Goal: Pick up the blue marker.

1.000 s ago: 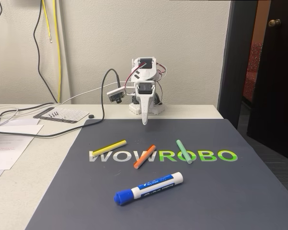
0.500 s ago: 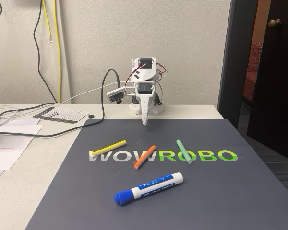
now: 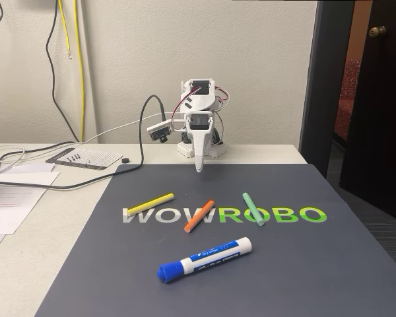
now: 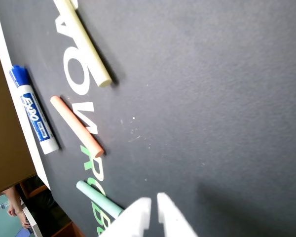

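Blue-capped and white-barrelled, the blue marker is seen lying slantwise at the mat's near edge, cap toward the left in the fixed view, well apart from the gripper, which hangs beyond the coloured sticks, fingertips nearly closed and gripping nothing.

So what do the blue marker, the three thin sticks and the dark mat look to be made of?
Blue marker: smooth plastic, judging by the light sheen on its cap and printed barrel. Yellow stick, orange stick and green stick: matte, pastel, chalk-like, though foam or plastic is possible. Mat: dull dark sheet with a printed logo, probably rubber or fabric.
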`<control>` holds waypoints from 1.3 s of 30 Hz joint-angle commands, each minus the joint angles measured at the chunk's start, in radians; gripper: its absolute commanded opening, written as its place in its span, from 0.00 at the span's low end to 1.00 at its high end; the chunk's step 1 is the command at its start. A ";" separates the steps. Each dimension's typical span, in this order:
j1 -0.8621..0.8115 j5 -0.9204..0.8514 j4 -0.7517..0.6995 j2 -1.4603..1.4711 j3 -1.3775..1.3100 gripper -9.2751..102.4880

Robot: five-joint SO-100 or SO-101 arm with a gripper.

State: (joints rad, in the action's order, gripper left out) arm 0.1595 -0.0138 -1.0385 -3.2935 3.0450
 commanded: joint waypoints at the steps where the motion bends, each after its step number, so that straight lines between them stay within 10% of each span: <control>1: -0.005 0.005 -0.002 -0.055 -0.003 0.08; 39: 0.032 -0.028 -0.152 -0.032 -0.219 0.08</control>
State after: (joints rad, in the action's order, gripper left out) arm 0.1795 -0.0291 -1.1858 -3.2935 2.8931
